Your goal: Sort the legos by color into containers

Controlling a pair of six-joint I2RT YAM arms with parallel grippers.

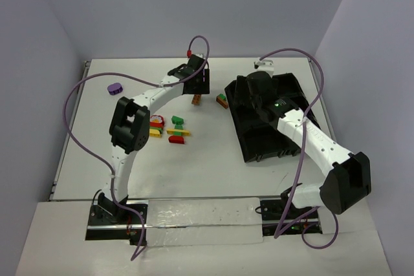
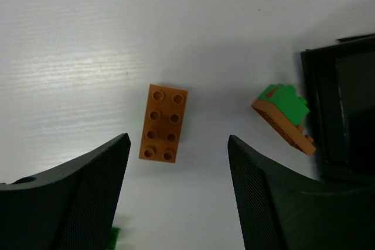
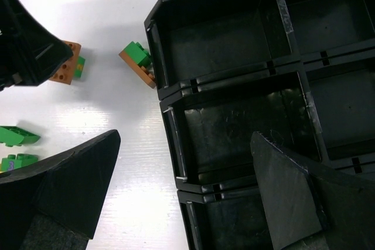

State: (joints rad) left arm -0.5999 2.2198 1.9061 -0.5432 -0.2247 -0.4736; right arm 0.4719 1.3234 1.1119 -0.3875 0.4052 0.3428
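Observation:
An orange brick (image 2: 164,122) sits on a green one on the white table, just ahead of my open, empty left gripper (image 2: 179,140) and nearer its left finger; it also shows in the top view (image 1: 196,99). A green brick stacked on an orange one (image 2: 284,115) leans at the black tray's left wall (image 2: 319,115). My right gripper (image 3: 183,139) is open and empty above the tray's left wall (image 3: 174,144); the compartments in view hold nothing. More red, yellow and green bricks (image 1: 176,132) lie in a cluster left of the tray (image 1: 240,135). A purple brick (image 1: 115,87) sits far left.
The left gripper (image 1: 197,82) hovers at mid table and the right gripper (image 1: 246,98) over the tray's far left corner. Two green bricks (image 3: 17,144) lie at the left edge of the right wrist view. Purple cables loop over both arms. Walls close in the table.

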